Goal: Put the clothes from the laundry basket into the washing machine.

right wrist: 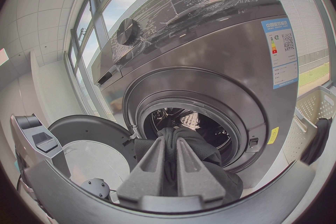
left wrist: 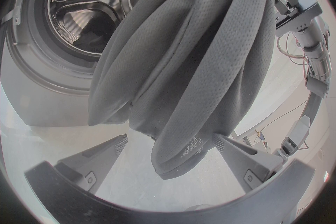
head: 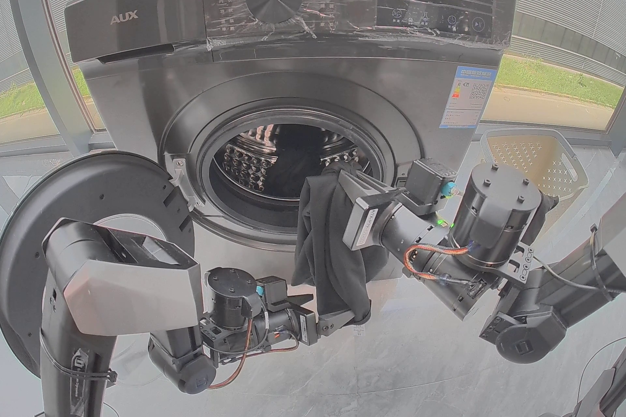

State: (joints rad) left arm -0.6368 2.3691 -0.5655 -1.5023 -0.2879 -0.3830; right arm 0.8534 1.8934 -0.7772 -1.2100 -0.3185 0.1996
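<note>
Your right gripper (head: 343, 172) sits at centre frame in the head view, at the lower right rim of the drum opening (head: 280, 164). Its jaws are clenched on the top of a dark grey garment (head: 326, 242). In the right wrist view you see its two fingers (right wrist: 199, 179) pressed close together, with the garment (right wrist: 182, 137) bunched and pinched between them just in front of the opening. From that grip the garment hangs in long folds down the front of the washing machine (head: 287, 66), below the opening.

Your left gripper (head: 352, 315) is at lower centre of the head view, at the garment's bottom end. Its jaws are spread wide and grasp nothing. In the left wrist view the garment (left wrist: 182, 70) droops between the two fingers (left wrist: 101, 156), appearing to brush one of them while the other stands apart from it.

The round door (head: 85, 210) is swung fully open at the left of the head view. The cream perforated laundry basket (head: 541, 161) stands just beside the machine, toward the right edge of the frame. In the right wrist view another dark cloth (right wrist: 320, 140) is draped over the basket's rim.
</note>
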